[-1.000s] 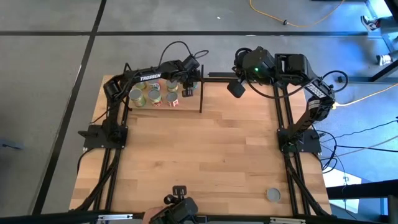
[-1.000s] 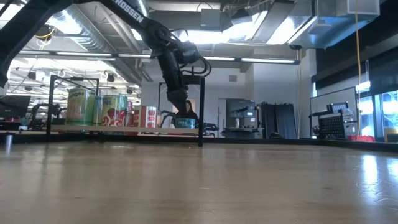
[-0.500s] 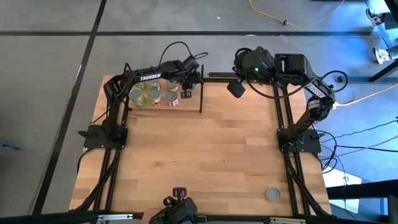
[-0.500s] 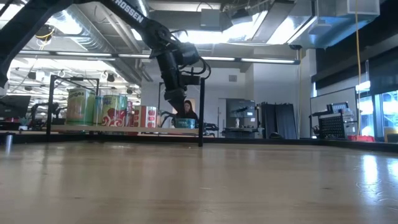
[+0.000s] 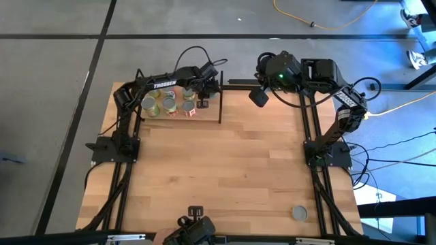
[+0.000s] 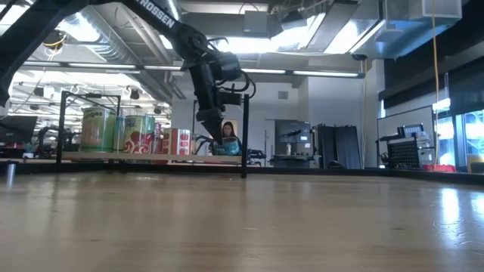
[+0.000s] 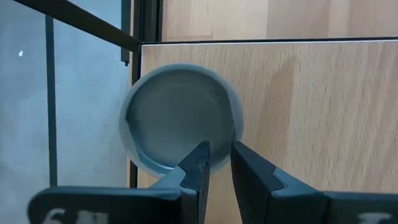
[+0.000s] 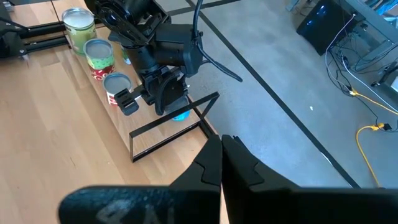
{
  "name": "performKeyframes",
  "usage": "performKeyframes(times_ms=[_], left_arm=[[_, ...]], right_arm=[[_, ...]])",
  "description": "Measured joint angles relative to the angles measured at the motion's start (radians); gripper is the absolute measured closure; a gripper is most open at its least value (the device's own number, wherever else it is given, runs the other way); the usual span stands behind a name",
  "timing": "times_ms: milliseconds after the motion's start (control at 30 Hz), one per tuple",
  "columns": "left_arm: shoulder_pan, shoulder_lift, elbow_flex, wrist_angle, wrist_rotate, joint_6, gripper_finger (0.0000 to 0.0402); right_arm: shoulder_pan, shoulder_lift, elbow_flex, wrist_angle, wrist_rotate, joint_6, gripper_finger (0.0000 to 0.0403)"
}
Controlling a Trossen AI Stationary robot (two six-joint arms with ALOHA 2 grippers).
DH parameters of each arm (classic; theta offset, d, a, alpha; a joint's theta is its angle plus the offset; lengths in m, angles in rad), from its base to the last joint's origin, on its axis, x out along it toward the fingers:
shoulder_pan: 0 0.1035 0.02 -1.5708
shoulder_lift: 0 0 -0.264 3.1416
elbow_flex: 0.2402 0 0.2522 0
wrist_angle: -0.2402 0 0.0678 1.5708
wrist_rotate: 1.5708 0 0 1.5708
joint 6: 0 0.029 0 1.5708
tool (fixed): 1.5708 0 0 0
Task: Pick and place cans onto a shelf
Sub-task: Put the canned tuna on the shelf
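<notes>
The left hand (image 7: 216,163) hangs just above a grey-topped can (image 7: 180,118) standing at the end of the shelf (image 5: 178,116), its fingers pressed nearly together and gripping nothing. More cans (image 5: 168,103) line the shelf beside it. The right hand (image 8: 221,155), fingers clenched and empty, waits above the counter's (image 5: 225,163) far edge. One can (image 5: 299,213) stands alone at the counter's near right corner.
</notes>
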Motion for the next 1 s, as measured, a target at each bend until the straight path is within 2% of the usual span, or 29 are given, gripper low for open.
performKeyframes(times_ms=[467, 733, 1000], left_arm=[[0.0, 0.0, 0.0, 0.018, -0.001, 0.001, 0.0343], [-0.003, -0.003, 0.002, 0.025, -0.086, 0.052, 0.0343], [-0.001, -0.003, 0.112, -0.003, -0.036, 0.052, 0.0343]], right_arm=[[0.0, 0.0, 0.0, 0.0, 0.0, 0.0, 0.0402], [0.0, 0.0, 0.0, 0.0, 0.0, 0.0, 0.0402], [0.0, 0.0, 0.0, 0.0, 0.0, 0.0, 0.0402]])
